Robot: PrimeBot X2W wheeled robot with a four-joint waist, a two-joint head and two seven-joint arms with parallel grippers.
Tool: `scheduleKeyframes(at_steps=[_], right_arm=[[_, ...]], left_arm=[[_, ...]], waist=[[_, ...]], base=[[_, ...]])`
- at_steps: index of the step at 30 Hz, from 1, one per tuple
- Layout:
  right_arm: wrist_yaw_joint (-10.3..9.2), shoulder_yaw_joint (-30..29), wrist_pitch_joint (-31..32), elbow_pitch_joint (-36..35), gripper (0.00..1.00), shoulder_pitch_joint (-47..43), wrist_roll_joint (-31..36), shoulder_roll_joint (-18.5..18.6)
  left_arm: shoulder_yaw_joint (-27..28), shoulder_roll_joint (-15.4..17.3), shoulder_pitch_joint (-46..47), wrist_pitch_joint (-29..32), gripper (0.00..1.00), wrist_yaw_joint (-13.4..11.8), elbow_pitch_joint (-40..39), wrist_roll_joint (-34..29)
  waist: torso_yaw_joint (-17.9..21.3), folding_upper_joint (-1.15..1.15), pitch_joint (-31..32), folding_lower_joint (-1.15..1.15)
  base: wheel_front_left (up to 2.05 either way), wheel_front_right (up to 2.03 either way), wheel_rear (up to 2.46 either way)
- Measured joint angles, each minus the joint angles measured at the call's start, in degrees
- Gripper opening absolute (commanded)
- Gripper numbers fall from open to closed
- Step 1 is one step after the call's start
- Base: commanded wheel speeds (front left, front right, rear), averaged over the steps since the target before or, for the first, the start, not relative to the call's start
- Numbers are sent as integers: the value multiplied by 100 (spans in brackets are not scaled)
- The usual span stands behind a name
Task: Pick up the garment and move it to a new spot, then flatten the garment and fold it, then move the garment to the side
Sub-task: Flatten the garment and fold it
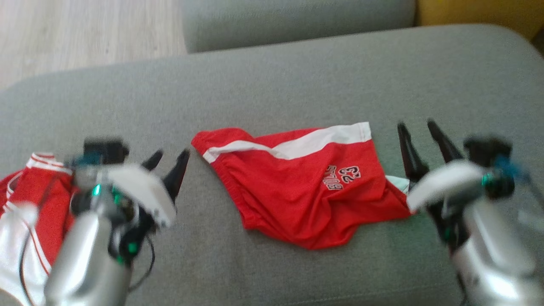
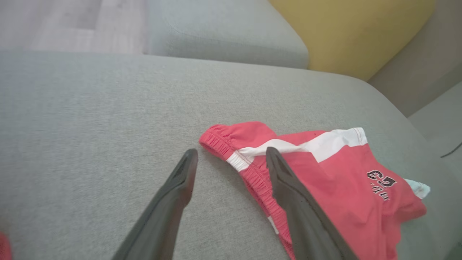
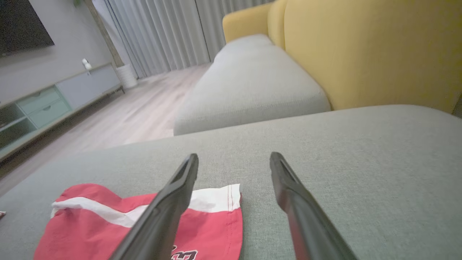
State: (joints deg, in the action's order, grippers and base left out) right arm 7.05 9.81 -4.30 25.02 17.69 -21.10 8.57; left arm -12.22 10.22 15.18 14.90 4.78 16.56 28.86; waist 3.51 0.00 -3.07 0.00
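Observation:
A pair of red shorts (image 1: 297, 182) with a white stripe and the number 23 lies rumpled on the grey cushion (image 1: 272, 93), partly folded over itself. My left gripper (image 1: 171, 158) hovers open just left of the elastic waistband (image 2: 220, 142), holding nothing. My right gripper (image 1: 417, 128) stands open just right of the white-hemmed leg end (image 3: 216, 198), also holding nothing. In the left wrist view the waistband corner lies ahead between the fingers (image 2: 180, 184). In the right wrist view the hem (image 3: 232, 196) lies between the left finger (image 3: 177, 195) and the gap.
Another red and white garment (image 1: 34, 199) lies at the cushion's left edge under my left arm. A second grey cushion (image 3: 249, 83) and a yellow backrest (image 3: 361, 47) stand beyond. Wooden floor (image 3: 133, 112) lies past the far edge.

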Motion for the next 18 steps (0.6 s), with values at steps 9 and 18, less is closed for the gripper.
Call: scheduleKeyframes(at_steps=[9, 18], right_arm=[[0, 851, 1983, 1590, 100, 1712, -1452, 400], [0, 1396, 2502, 2392, 100, 2351, -1961, 548]], left_arm=[[-248, -31, 1421, 1908, 100, 211, 996, 1195], [-637, -53, 1929, 2616, 100, 233, 1471, 1863]], waist=[[-241, 0, -555, 0], [-463, 0, -852, 0]], base=[[0, 0, 0], [0, 0, 0]])
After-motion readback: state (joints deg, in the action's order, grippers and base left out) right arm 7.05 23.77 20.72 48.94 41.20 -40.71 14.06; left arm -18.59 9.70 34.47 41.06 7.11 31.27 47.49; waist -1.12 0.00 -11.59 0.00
